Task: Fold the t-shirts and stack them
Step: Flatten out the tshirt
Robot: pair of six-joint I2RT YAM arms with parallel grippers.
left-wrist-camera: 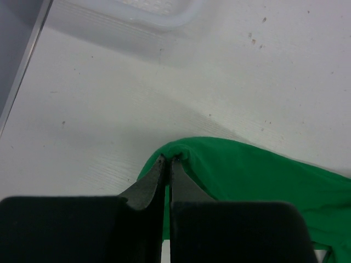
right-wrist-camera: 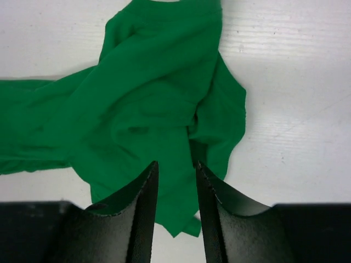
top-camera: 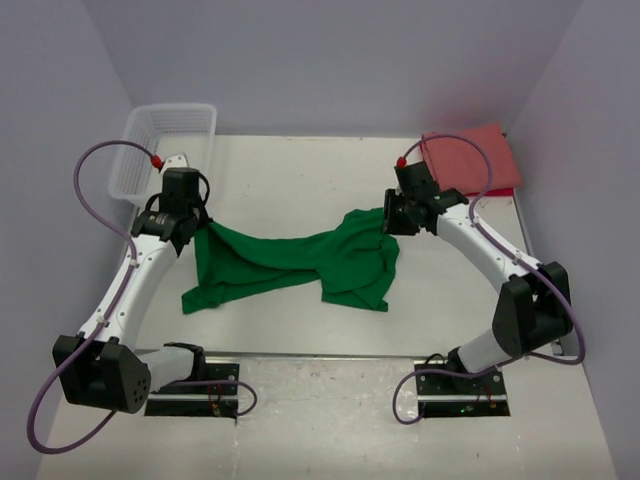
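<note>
Bright green t-shirt (top-camera: 300, 262) lay crumpled and drawn out across the table (top-camera: 300, 180), its left corner pinched in the tight-closed left gripper (left-wrist-camera: 167, 160), right gripper (right-wrist-camera: 175, 167) hung parted over its bunched right end, salmon-red t-shirt (top-camera: 470, 158) sat folded at the far right corner.

Right gripper (right-wrist-camera: 176, 165) jaws parted over crumpled green t-shirt (right-wrist-camera: 148, 98) on white table (right-wrist-camera: 296, 82); contact with cloth unclear.

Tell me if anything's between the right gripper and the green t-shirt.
Nothing visible is in the way. The right gripper hangs right over the green t-shirt with its jaws parted, and only that cloth shows in the gap.
</note>
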